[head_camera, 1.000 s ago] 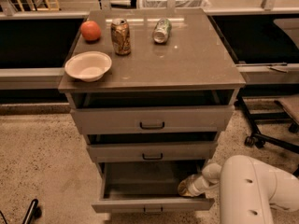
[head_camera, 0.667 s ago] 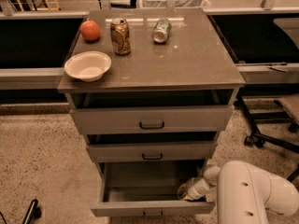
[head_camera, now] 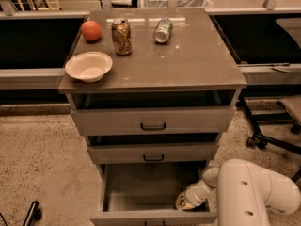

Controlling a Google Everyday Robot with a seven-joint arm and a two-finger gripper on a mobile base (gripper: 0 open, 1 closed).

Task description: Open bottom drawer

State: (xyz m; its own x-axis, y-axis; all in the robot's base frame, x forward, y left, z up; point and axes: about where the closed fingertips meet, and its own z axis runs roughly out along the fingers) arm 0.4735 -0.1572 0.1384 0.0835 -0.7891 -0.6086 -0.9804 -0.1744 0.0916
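Reaching inside the pulled-out bottom drawer [head_camera: 127, 217], the gripper [head_camera: 185, 202] has the drawer's front just beside it; whether it is spread or closed cannot be told.

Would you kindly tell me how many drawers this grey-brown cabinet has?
3, stacked: the widest grey-brown top drawer, slightly ajar; the mid-sized middle drawer, likewise; the bottom drawer, pulled well out, with the gripper inside near its right wall. None seems hidden.

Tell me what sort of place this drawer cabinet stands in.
Probably an office or lab: a three-drawer cabinet, a wheeled chair base beside it, and a speckled hard floor. The claw sits inside the open bottom drawer.
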